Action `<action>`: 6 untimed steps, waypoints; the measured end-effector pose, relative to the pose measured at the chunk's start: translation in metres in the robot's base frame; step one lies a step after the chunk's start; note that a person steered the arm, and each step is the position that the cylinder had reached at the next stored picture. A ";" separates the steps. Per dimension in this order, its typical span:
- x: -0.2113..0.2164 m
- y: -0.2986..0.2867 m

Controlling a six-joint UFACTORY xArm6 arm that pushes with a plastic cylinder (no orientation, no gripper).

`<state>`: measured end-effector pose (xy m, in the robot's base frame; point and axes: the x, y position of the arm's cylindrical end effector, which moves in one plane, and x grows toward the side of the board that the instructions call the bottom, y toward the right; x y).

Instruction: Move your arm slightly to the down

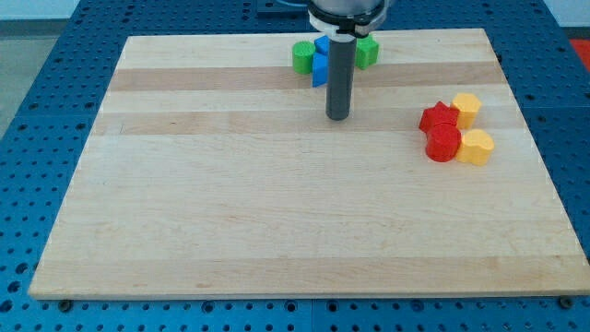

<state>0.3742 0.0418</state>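
My tip (338, 117) is the bottom end of a dark, straight rod. The rod comes down from the view's top, in the middle. My arm has no tool for grabbing, so nothing opens or shuts. It is only a rod, and it holds nothing.

The tip sits over the light wood tabletop (277, 221). It is in the top half of the board, a little right of the middle.

Just above the tip, near the top edge, is a small bunch of blocks. A round green block (303, 57) is on the view's left of the rod. Two blue blocks are next to it, and the rod hides part of them, so I cannot tell their shape. Another green block (368, 51) peeks out on the view's right of the rod. The tip is below these four and does not touch them.

Well away, on the view's right, four blocks sit close together. There is a red star block (438, 117) and a round red block (443, 143) below it. A yellow block (466, 108) is at the top right and another yellow block (477, 147) is at the bottom right.
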 end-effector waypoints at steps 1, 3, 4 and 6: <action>0.000 0.000; -0.001 0.008; -0.001 0.008; -0.001 0.008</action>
